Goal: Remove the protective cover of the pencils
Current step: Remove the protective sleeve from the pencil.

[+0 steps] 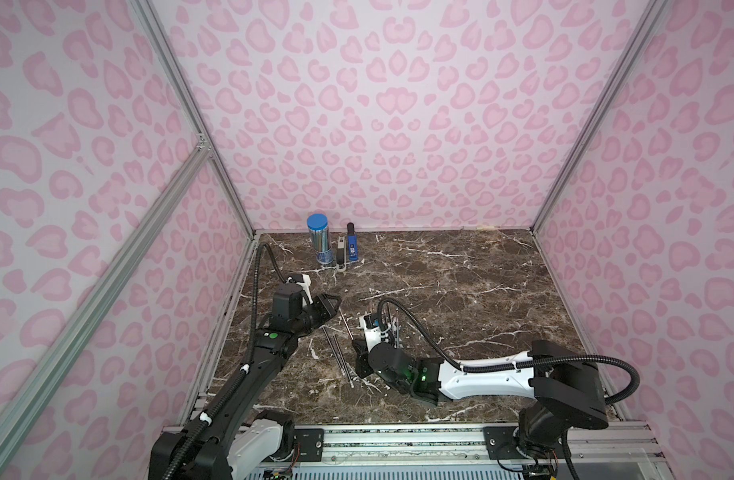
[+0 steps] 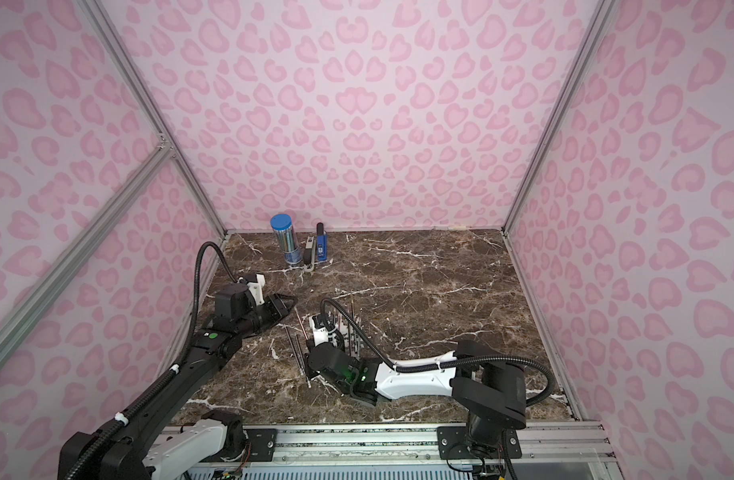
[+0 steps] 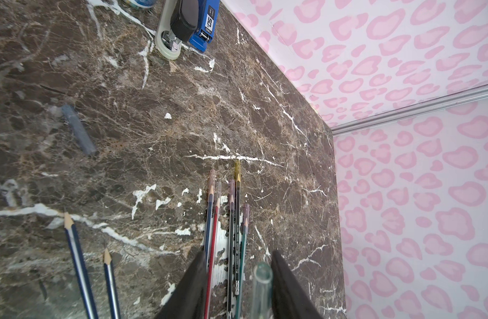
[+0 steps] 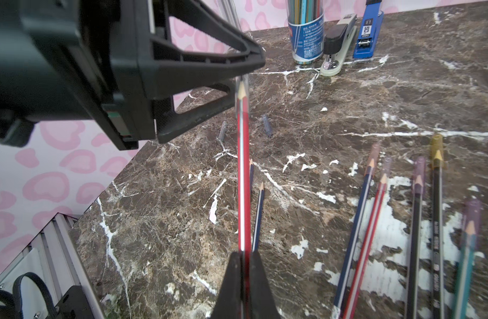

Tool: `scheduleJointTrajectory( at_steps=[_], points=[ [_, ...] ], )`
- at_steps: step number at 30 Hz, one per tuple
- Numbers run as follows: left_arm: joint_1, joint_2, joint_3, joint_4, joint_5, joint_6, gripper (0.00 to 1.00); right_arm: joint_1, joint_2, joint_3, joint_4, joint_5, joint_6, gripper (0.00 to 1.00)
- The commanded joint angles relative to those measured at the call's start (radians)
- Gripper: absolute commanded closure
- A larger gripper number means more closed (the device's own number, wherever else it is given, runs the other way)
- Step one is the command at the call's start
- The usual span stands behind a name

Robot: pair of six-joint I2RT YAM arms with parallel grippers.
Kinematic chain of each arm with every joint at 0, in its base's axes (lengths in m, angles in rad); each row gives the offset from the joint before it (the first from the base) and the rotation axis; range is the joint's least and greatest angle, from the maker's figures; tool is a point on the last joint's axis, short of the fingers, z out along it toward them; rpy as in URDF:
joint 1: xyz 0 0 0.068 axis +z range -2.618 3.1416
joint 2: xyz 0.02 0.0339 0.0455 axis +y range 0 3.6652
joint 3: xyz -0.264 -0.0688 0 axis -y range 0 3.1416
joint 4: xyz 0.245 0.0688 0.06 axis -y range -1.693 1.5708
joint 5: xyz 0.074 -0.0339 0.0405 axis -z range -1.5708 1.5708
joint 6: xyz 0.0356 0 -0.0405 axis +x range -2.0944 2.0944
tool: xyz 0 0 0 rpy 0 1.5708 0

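My right gripper (image 4: pixel 245 254) is shut on a red pencil (image 4: pixel 243 165) and holds it above the table. A clear protective cover (image 4: pixel 242 91) sits over the pencil's tip. My left gripper (image 4: pixel 247 74) has its jaws around that cover (image 3: pixel 262 279), still apart, with the cover against one finger. In both top views the grippers (image 1: pixel 338 301) (image 2: pixel 308 343) meet left of the table's middle. Several capped pencils (image 3: pixel 229 221) lie side by side on the marble. Two bare blue pencils (image 3: pixel 77 262) lie beside them. Two loose clear covers (image 4: pixel 267 125) rest on the table.
A clear tube with a blue lid (image 1: pixel 318 241), a grey stapler (image 1: pixel 342 255) and a blue stapler (image 1: pixel 352 247) stand at the back left by the wall. Pink patterned walls enclose the marble table (image 1: pixel 461 291) on three sides.
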Motion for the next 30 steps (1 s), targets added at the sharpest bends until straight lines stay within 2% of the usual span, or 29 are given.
scheduleJointTrajectory(
  at_steps=[1,3,4,12,30],
  points=[
    [-0.002,-0.001,0.002,0.037,0.007,0.004,0.62,0.001,0.005,0.011,0.001,-0.009,-0.020,0.94],
    [-0.003,-0.001,0.006,0.034,0.003,0.009,0.64,0.000,0.012,0.018,-0.006,-0.012,-0.021,0.94],
    [-0.004,-0.002,0.007,0.030,0.001,0.017,0.69,0.002,0.014,0.022,-0.008,-0.015,-0.020,0.94],
    [-0.008,-0.007,0.013,0.002,-0.037,0.045,0.80,0.001,0.010,0.012,-0.001,-0.020,-0.017,0.94],
    [-0.011,-0.038,0.013,-0.024,-0.082,0.048,0.89,0.002,0.010,-0.002,0.020,-0.040,-0.020,0.94]
  ],
)
